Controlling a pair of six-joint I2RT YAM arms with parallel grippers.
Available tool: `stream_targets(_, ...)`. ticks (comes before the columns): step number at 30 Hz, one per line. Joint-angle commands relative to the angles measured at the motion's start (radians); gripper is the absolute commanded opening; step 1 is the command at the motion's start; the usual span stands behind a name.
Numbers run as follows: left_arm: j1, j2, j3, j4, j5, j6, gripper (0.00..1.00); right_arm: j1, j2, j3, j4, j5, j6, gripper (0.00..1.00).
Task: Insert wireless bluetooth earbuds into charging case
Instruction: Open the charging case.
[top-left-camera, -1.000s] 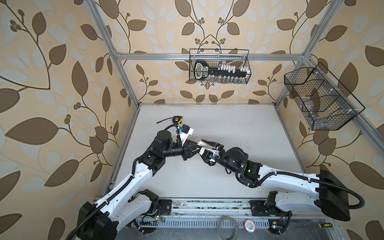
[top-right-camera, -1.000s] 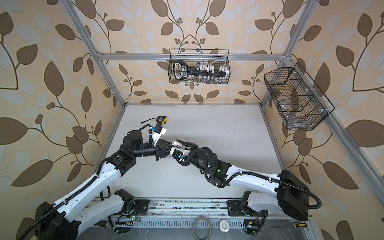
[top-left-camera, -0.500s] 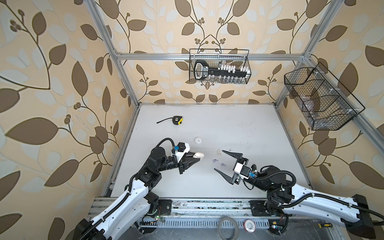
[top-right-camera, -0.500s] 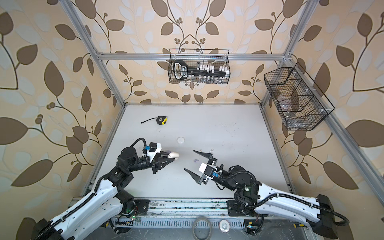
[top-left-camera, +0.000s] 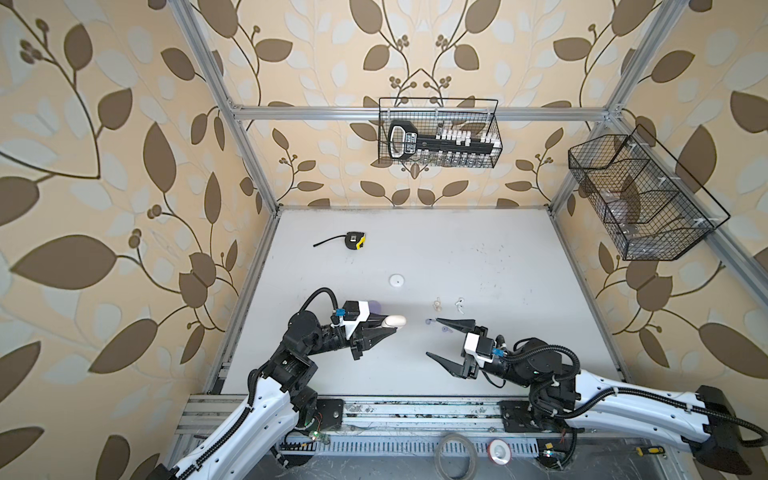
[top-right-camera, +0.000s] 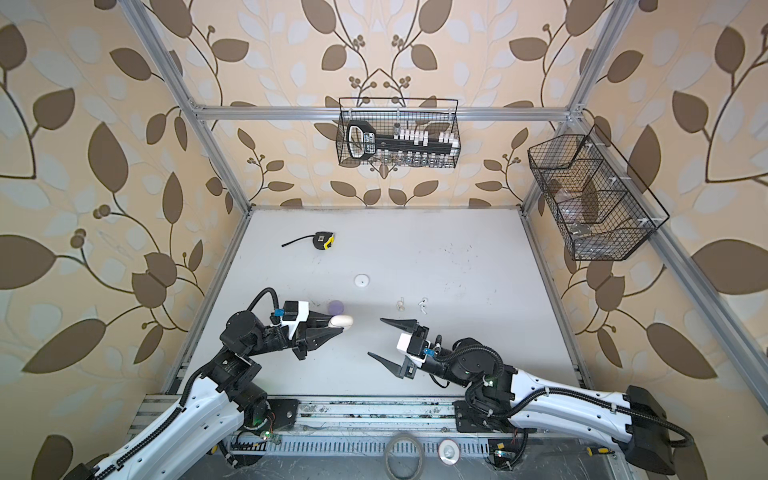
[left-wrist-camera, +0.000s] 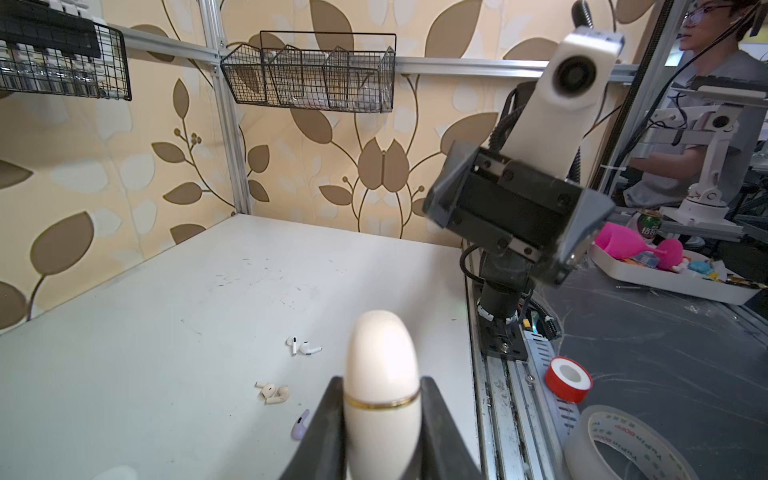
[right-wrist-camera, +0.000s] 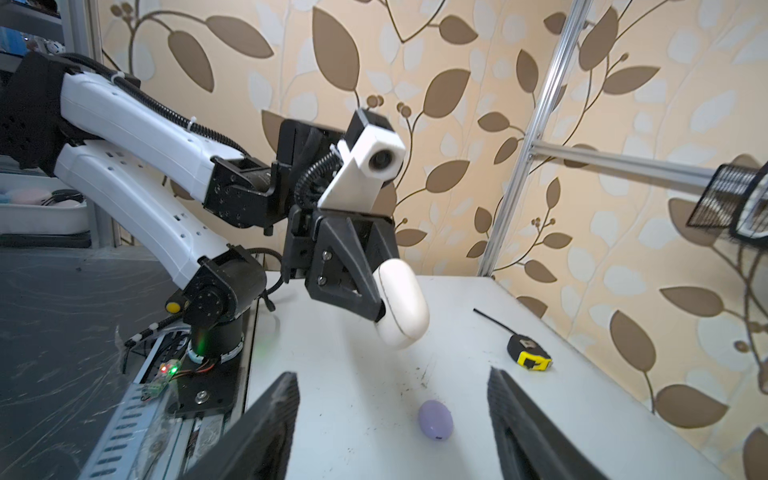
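Clenching cream charging case in left end effector, above worktop. Holding right end effector released, facing the case, with earbuds loose on worktop near the case.

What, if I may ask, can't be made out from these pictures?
- Cream case contents: closed in the left tool.
- Lilac earbud: left wrist view, partly behind that tool's finger; its partner unseen there.
- Lilac case: in a top view, partly behind the wrist camera.
- Cream earbuds: too small in both top views to tell their pose.
- Side basket contents: blurred by mesh.
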Motion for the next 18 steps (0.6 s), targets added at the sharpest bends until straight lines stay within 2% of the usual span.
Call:
stream_targets(1,-0.011,-0.002,0.023,0.055,0.05,-0.024,0.0,0.006,0.056,0.039,0.092,-0.001,0.027,0.68)
stream_targets(6,-0.018,0.01,0.027,0.057,0.075,-0.021,0.0,0.006,0.139,0.084,0.123,0.046,0.064,0.59)
stream_targets(18,-0.053,0.051,0.035,0.067,0.09,-0.01,0.0,0.008,0.238,0.155,0.125,0.052,0.153,0.59)
